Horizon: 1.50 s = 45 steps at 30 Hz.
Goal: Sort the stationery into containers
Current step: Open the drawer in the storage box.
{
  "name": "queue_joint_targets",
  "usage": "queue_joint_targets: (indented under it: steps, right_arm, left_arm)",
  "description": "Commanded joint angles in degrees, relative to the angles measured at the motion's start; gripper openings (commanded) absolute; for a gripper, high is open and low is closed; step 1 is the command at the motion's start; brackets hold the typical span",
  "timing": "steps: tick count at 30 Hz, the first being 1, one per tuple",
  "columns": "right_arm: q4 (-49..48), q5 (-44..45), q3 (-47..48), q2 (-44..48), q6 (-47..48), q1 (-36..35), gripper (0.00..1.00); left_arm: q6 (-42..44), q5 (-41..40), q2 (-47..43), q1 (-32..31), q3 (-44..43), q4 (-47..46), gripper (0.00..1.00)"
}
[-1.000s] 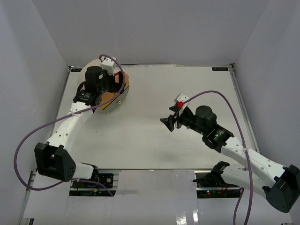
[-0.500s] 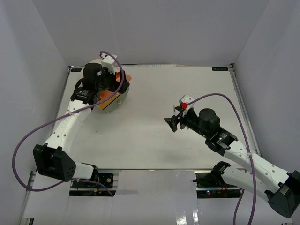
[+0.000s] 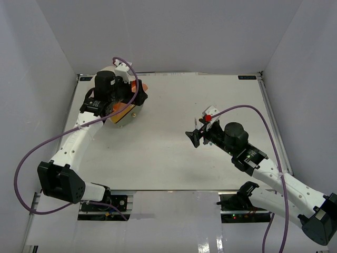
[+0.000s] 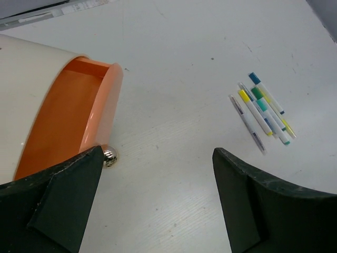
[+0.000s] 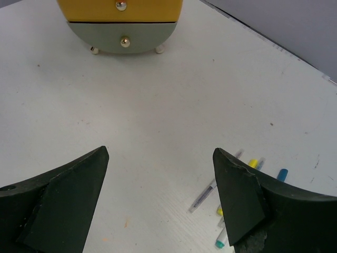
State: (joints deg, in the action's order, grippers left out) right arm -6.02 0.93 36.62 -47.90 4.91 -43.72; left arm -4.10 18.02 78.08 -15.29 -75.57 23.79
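Slim pens (image 4: pixel 261 113) lie clustered flat, well apart from the cream organizer (image 4: pixel 31 68), whose orange drawer (image 4: pixel 71 116) stands pulled open.

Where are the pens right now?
The pens lie bunched on the table, well right of the open orange drawer in the left wrist view; the right gripper hovers open by them.

Organizer (image 5: pixel 150 11) was cut off by top edge, rt wrist view; pens (image 5: pixel 254 164) lay partly hidden behind a finger (image 5: pixel 242 206).
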Motion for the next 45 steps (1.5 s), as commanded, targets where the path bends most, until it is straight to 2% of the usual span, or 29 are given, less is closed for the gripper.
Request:
queue_joint_targets:
  steps: [1,9,18,34,42,45]
  right_arm:
    - [-0.83,0.22,-0.50,0.79,0.37,0.22,0.86]
    - [-0.83,0.39,-0.85,1.23,0.54,0.22,0.87]
    - [-0.57,1.62,-1.73,2.63,0.72,0.22,0.89]
    - [-0.66,3.20,-2.43,3.60,0.89,0.13,0.93]
    - [-0.66,5.04,-2.52,3.43,-0.60,0.22,0.97]
    - [-0.40,7.06,-2.26,2.64,-2.00,0.13,0.97]
  left_arm:
    - [0.75,-8.33,-3.19,-0.27,-2.82,-1.29,0.96]
    - [3.40,-12.75,-3.03,-0.35,-2.04,-2.61,0.98]
    - [2.43,-7.22,1.89,-0.27,-2.65,0.55,0.97]
    - [-0.73,6.31,3.04,-0.35,-5.11,2.22,0.96]
    - [-1.96,8.70,3.04,-0.44,-5.73,2.58,0.96]
    - [-2.84,6.07,2.60,-0.44,-6.34,2.58,0.97]
